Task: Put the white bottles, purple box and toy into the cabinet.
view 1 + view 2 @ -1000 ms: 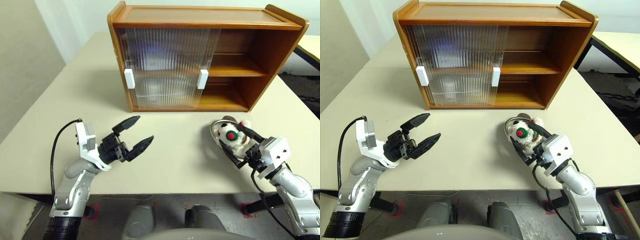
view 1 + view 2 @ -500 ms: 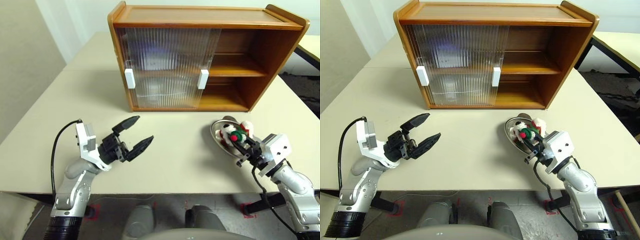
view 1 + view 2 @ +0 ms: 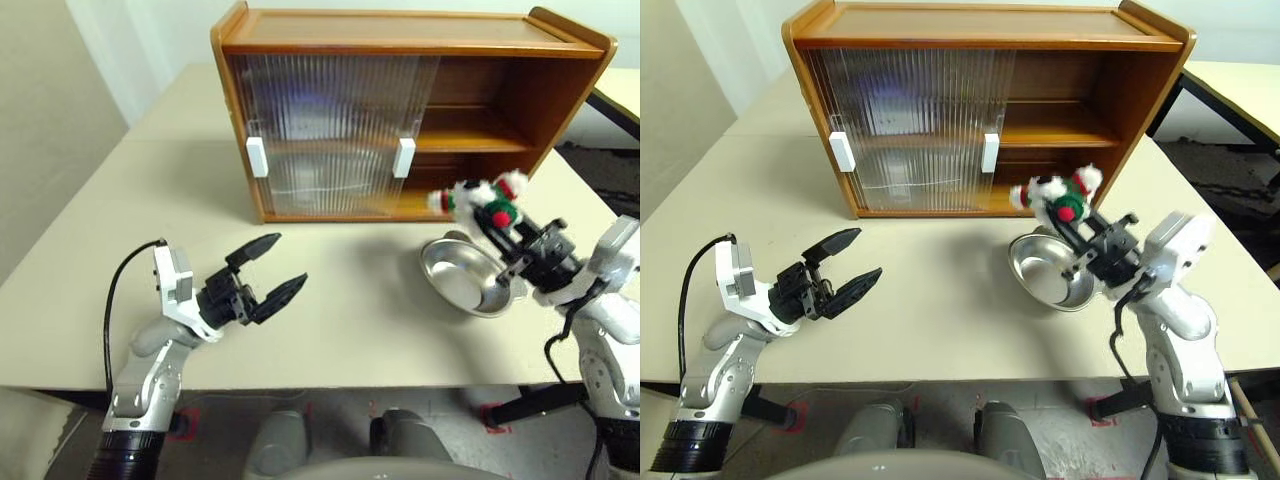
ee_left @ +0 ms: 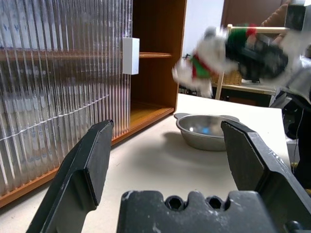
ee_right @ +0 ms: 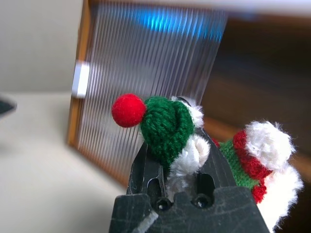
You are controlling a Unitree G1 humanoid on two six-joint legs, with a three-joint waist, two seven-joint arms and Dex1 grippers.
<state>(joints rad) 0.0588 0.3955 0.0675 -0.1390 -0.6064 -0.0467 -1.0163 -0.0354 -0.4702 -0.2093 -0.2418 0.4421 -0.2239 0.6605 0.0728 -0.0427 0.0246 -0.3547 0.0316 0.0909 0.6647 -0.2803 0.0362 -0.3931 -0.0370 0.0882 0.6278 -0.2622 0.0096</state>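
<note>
Black right end effector (image 3: 497,225) raised, angled cabinetward — clamping toy (image 3: 480,201).

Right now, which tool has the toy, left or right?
The right tool: it is shut on the toy, lifted above the steel bowl in front of the cabinet. The left tool hangs open and empty over the table.

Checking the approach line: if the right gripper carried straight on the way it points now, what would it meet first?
Probably the cabinet. The right gripper, shut on the toy, points toward the open right half near where the sliding door ends. Which of the two it would reach first is unclear.
</note>
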